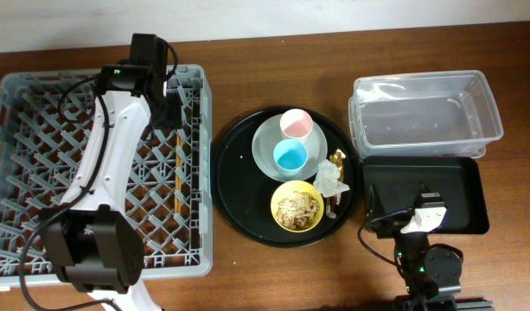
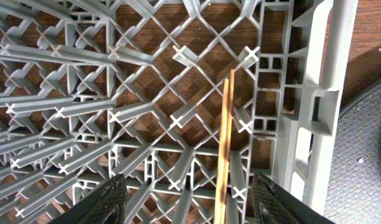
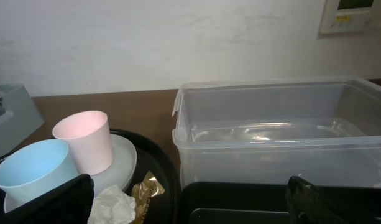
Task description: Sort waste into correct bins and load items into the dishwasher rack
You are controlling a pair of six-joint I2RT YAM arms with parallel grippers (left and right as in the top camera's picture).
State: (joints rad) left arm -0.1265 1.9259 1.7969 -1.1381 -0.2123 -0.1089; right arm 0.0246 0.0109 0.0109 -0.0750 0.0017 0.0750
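Note:
The grey dishwasher rack (image 1: 40, 164) fills the left side. The wooden chopsticks (image 1: 178, 177) lie in it near its right wall, and they show in the left wrist view (image 2: 225, 143) too. My left gripper (image 2: 193, 205) is open and empty just above them; overhead it is at the rack's upper right (image 1: 169, 111). The plate (image 1: 266, 151) holds the pink cup (image 1: 296, 123) and blue cup (image 1: 290, 155). The yellow bowl (image 1: 296, 206) holds food scraps. The napkin (image 1: 330, 180) and gold wrapper (image 1: 337, 160) lie beside it. My right gripper (image 3: 190, 208) is open and empty over the black bin tray (image 1: 459, 186).
A large round black tray (image 1: 234, 173) carries the plate, cups, bowl, napkin and wrapper. The clear tub (image 1: 424, 117) stands behind the black bin tray; it also shows in the right wrist view (image 3: 277, 137). A wall runs behind the table.

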